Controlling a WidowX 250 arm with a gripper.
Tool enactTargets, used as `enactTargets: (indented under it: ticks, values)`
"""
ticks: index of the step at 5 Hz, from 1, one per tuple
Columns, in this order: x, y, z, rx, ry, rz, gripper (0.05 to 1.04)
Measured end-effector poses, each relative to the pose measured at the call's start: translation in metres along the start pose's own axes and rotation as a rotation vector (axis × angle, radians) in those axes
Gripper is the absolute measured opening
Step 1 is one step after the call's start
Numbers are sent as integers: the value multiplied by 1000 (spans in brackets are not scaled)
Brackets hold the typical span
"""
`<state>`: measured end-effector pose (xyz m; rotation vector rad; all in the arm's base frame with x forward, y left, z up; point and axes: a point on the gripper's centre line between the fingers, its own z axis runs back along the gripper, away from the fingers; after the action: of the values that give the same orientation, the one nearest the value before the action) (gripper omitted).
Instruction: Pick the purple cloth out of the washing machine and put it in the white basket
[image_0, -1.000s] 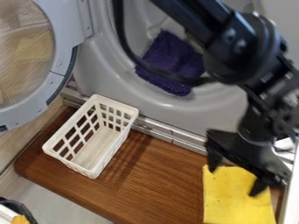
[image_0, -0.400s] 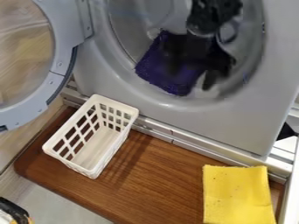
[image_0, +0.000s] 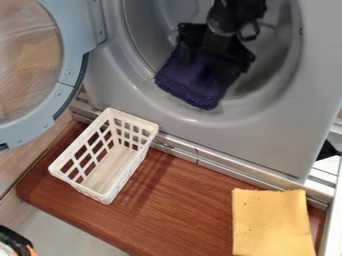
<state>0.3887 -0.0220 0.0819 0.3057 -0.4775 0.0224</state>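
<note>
Two fingers of my gripper (image_0: 210, 68) stand apart over the cloth (image_0: 189, 89), right beneath me at the mouth of the washer (image_0: 267, 137), so I should sink both tips deep before squeezing.

A wooden board (image_0: 177, 205) offers room between white basket (image_0: 138, 120) and yellow cloth (image_0: 270, 220); the open washer door (image_0: 72, 55) blocks one side.
</note>
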Motion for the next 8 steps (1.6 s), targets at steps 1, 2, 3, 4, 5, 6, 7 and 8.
enactTargets:
  ticks: [1,2,3,4,5,6,7,8]
  values:
    - [-6,-3,-22,31,20,-9,1000]
    - [-1,-5,-32,55,41,-23,1000]
    - [-1,-1,-37,44,58,1,949]
    - [-4,-2,-40,17,59,14,681]
    - [-4,-4,-40,6,70,-6,426]
    - [-7,-6,-40,3,84,-20,241]
    - [-13,-6,-33,-7,85,-31,123]
    - [-18,-9,-9,-32,56,-30,68]
